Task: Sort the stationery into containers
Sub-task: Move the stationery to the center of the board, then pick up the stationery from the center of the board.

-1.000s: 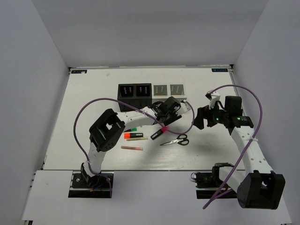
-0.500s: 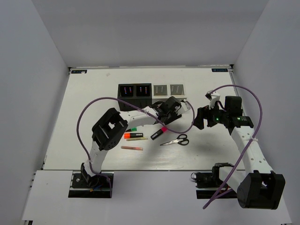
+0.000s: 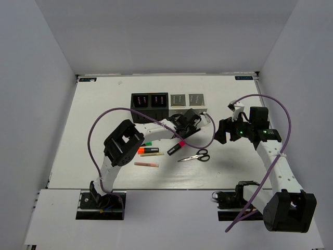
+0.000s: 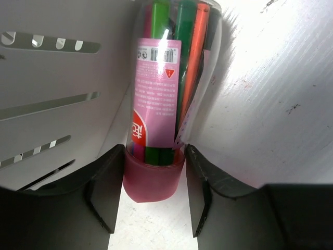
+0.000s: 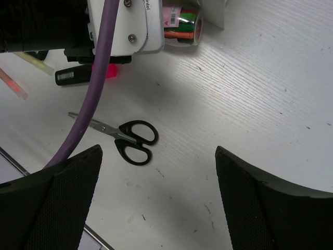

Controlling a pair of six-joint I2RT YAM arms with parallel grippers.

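A pink tube (image 4: pixel 156 99) of coloured pens lies on the table against the light container (image 4: pixel 52 78). My left gripper (image 4: pixel 155 152) has its jaws pressed on both sides of the tube's pink cap. From above, the left gripper (image 3: pixel 200 117) sits just in front of the white containers (image 3: pixel 187 100), beside the black containers (image 3: pixel 150 101). Black-handled scissors (image 3: pixel 196 155) lie near the centre, with a pink-ended highlighter (image 3: pixel 176 147) to their left. My right gripper (image 5: pixel 157 151) hangs wide open above bare table, right of the scissors (image 5: pixel 132 139).
An orange highlighter (image 3: pixel 147 150), a green-ended one (image 3: pixel 148 143), a yellow stick (image 3: pixel 153 154) and a pink stick (image 3: pixel 146 164) lie left of centre. A purple cable (image 3: pixel 104 125) loops over the left arm. Side walls enclose the table.
The left gripper's jaws have drawn in onto the pink tube's cap, and the left arm's elbow has shifted slightly right. The right arm has not moved.
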